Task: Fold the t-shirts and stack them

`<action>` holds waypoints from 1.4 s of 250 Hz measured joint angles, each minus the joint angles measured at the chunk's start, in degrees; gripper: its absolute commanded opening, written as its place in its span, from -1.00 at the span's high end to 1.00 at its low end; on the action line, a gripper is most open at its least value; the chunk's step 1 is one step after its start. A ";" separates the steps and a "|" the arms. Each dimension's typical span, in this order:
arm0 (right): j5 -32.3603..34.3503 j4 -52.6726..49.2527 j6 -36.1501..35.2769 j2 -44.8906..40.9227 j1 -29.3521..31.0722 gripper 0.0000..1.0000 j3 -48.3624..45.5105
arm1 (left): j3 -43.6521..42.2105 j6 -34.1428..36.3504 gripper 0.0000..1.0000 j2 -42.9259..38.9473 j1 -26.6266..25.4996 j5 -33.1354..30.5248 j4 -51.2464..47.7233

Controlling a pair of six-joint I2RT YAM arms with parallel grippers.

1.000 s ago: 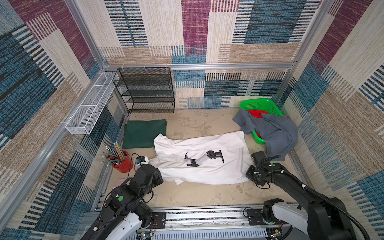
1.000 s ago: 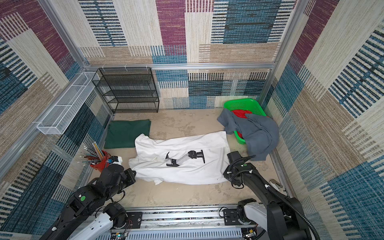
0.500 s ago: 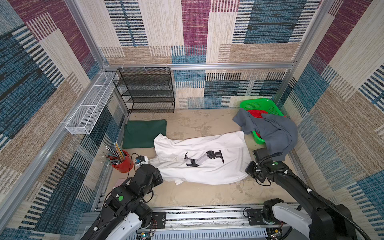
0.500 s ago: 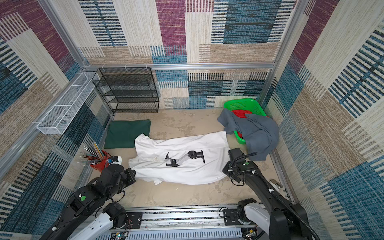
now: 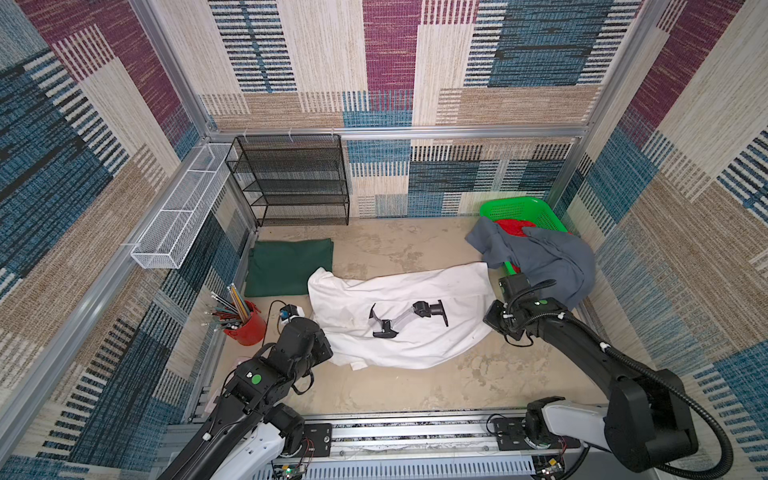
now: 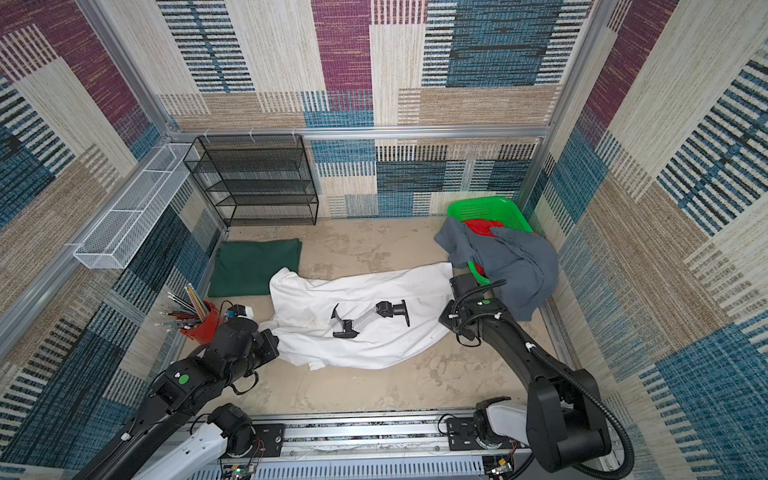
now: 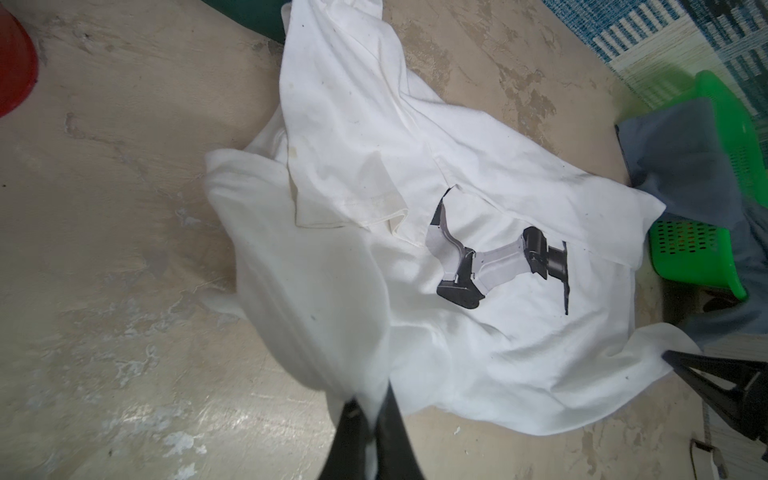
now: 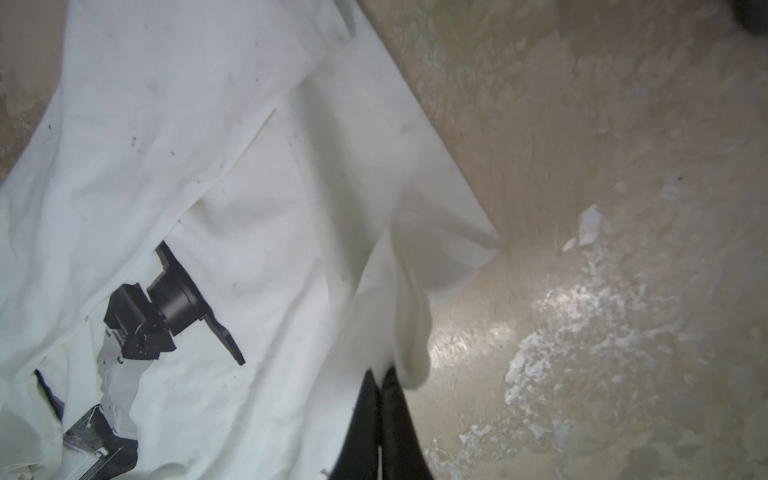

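A mottled beige bench (image 5: pixel 415 390), walled in by patchwork woven panels, carries the work. The white t-shirt (image 5: pixel 399 320) lies spread across its middle, robot-arm print up, with one sleeve (image 7: pixel 353 195) flopped over the chest. The left jaws are pressed together on a bunch of its cloth at one end, and the right jaws pinch its edge at the other. Holding both ends looks meant to lift and tension the shirt so it can be smoothed or folded.

The dark green t-shirt (image 5: pixel 289 268) sits folded at the back left, its near corner touching the white one. The grey t-shirt (image 5: pixel 540 262) hangs over the green basket (image 5: pixel 523 208) just beside the right arm (image 5: pixel 540 328) and could snag. A red pencil cup (image 5: pixel 245 328) crowds the left arm (image 5: pixel 291 353).
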 measured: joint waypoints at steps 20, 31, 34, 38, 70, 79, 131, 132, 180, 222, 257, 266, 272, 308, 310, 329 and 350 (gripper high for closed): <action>0.15 1.03 -1.31 2.69 -0.02 1.00 1.99 | 0.00 0.37 1.00 1.09 1.07 0.96 0.55; 0.17 1.29 -1.86 4.35 -0.02 1.00 3.26 | -0.17 0.39 1.00 1.66 1.79 1.62 1.22; 0.17 1.29 -2.05 4.70 -0.02 1.00 3.56 | -0.31 0.42 1.00 1.81 2.01 1.75 1.55; 0.17 1.36 -2.34 5.33 -0.02 1.00 4.04 | -0.44 0.42 1.00 1.99 2.29 1.92 1.84; 1.36 2.12 -4.09 8.96 -0.02 1.00 6.84 | -1.07 0.44 1.00 4.26 5.62 4.94 3.78; 1.92 2.10 -4.48 9.84 0.00 1.00 7.65 | -1.07 0.57 1.00 5.05 6.69 5.95 4.37; 5.16 1.99 -7.10 13.99 -0.02 1.00 12.59 | 0.26 2.21 1.00 8.61 13.33 9.42 6.84; 5.18 1.97 -7.15 14.05 -0.02 1.00 12.68 | 0.33 2.25 1.00 8.66 13.42 9.46 6.86; 6.29 1.18 -8.87 16.28 0.00 1.00 16.57 | 3.13 4.59 1.00 11.23 15.96 10.99 8.48; 8.11 -0.13 -10.34 16.48 -0.02 1.00 18.21 | 4.24 5.90 1.00 13.05 16.81 12.00 8.50; 9.64 -1.55 -10.67 15.85 -0.02 1.00 18.32 | 4.24 6.21 1.00 13.49 17.68 12.63 8.52; 10.05 -1.79 -10.75 15.67 -0.02 1.00 18.32 | 4.24 6.34 1.00 13.62 17.94 13.22 8.52; 10.14 -1.97 -10.75 15.58 -0.02 1.00 18.32 | 4.24 6.36 1.00 13.70 18.10 13.20 8.52; 10.73 -2.38 -10.91 14.73 -0.02 1.00 18.12 | 4.22 6.80 1.00 13.81 18.88 13.38 8.52; 10.73 -2.38 -10.91 14.69 -0.02 1.00 18.12 | 4.22 6.80 1.00 13.84 18.93 13.38 8.52; 11.06 -2.49 -10.91 14.38 -0.02 1.00 17.97 | 4.11 7.21 1.00 13.84 19.21 13.44 8.55; 11.21 -2.60 -10.91 14.29 -0.02 1.00 17.88 | 3.72 7.43 1.00 13.86 19.61 13.51 8.90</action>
